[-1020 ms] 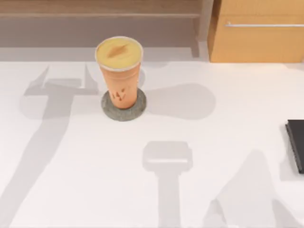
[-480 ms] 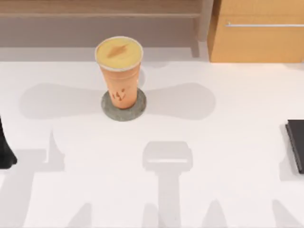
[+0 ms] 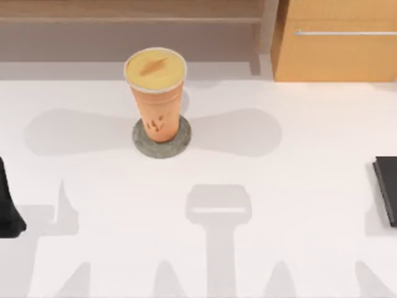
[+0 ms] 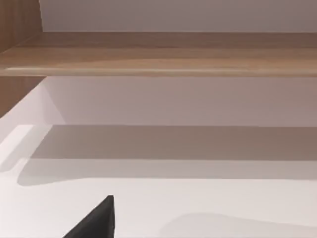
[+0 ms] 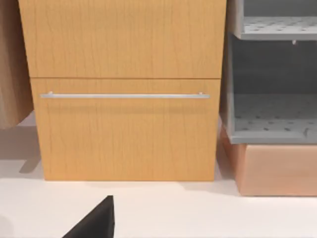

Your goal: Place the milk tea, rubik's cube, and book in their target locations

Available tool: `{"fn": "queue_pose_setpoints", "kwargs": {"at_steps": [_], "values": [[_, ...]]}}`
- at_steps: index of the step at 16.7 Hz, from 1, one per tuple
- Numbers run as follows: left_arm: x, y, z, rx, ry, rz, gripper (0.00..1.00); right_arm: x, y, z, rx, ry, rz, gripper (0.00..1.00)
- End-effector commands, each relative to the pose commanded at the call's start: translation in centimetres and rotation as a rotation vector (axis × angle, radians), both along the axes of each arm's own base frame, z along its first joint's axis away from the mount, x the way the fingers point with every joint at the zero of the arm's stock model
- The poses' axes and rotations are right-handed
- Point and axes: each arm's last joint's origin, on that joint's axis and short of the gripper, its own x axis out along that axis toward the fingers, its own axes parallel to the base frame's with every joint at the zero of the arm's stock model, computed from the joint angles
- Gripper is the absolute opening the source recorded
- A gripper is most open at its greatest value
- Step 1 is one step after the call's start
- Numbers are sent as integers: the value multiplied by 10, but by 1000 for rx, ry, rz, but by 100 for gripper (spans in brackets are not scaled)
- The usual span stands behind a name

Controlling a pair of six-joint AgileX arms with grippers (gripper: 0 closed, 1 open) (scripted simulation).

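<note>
Top view: the milk tea [image 3: 156, 94] stands upright on the round grey coaster [image 3: 162, 146], toward the far part of the white surface [image 3: 260, 248] and left of its middle. The cup's flat yellow-tan top faces up and the small dark logo on its side faces the near edge. The coaster's speckled rim shows all round the cup's foot. At the right edge of the surface lies the flat black slab [image 3: 387, 189], cut off by the frame and well apart from the cup, with nothing on the part that shows.

Behind the surface runs a long wooden shelf [image 3: 130, 11], and to its right stands a wooden drawer cabinet [image 3: 338, 56] with a thin metal handle [image 3: 344, 32]. From the right wrist, that cabinet faces the camera, and beside it sits a grey perforated rack [image 5: 272, 119] on a tan block [image 5: 277, 171].

A dark part of the left arm [image 3: 8, 208] sits at the left edge of the surface, near the front. Whether either claw is spread or pressed together cannot be told.
</note>
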Motion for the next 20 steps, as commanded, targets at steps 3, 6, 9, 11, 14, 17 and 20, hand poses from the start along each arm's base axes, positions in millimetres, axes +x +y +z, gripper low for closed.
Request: {"fn": "queue_pose_setpoints", "kwargs": {"at_steps": [3, 6, 9, 11, 14, 17, 20], "values": [[0, 0, 0, 0, 0, 0, 100, 0, 0, 3, 0, -4, 0, 100], [0, 0, 0, 0, 0, 0, 100, 2, -2, 30, -4, -35, 0, 100], [0, 0, 0, 0, 0, 0, 100, 13, -7, 75, -13, -68, -1, 100], [0, 0, 0, 0, 0, 0, 100, 31, -13, 108, -21, -74, -1, 100], [0, 0, 0, 0, 0, 0, 100, 81, -32, 150, -28, -62, -1, 100], [0, 0, 0, 0, 0, 0, 100, 151, -64, 171, -29, -35, -1, 100], [0, 0, 0, 0, 0, 0, 100, 222, -110, 163, -24, -7, -2, 100]]}}
